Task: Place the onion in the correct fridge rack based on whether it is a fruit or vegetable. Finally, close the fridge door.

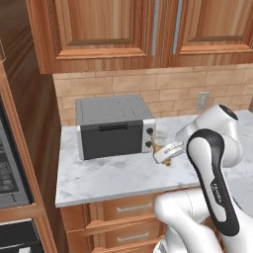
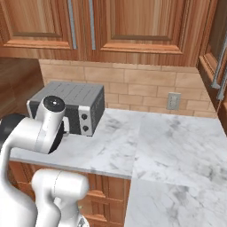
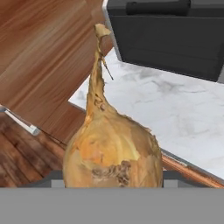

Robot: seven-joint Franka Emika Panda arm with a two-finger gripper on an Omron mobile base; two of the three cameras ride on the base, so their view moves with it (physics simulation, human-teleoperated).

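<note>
Your claw [image 1: 164, 153] holds the onion [image 3: 113, 151]. In the hand view the bulb sits right between the fingertips at the bottom of the frame, the fingertips showing on either side of it, so the grip reads as closed on the bulb. In the left base view a little golden-brown shows at the claw tip, just off the toaster oven's [image 1: 114, 126] right front corner and above the surface [image 1: 113, 178].

The relation that matters: the onion's long axis runs across the claw's line of sight, bulb at the claw, thin stem tip out to one side. In the hand view the stem points up the frame toward the toaster oven's dark door and the surface edge. The way you swing the claw decides whether the stem or the bulb goes first.

No fridge or rack appears from this position. Ahead of the toaster oven you have only the brick wall, the wall outlet [image 2: 173, 101] and the wood cabinets above. My judgement: the carry is at an early stage, the placing and the door closing both not yet done, and the base must turn away from the toaster oven before a rack can be lined up.

Risk, as a judgement: the stem is thin and sits near the toaster oven; clear it before swinging.
</note>
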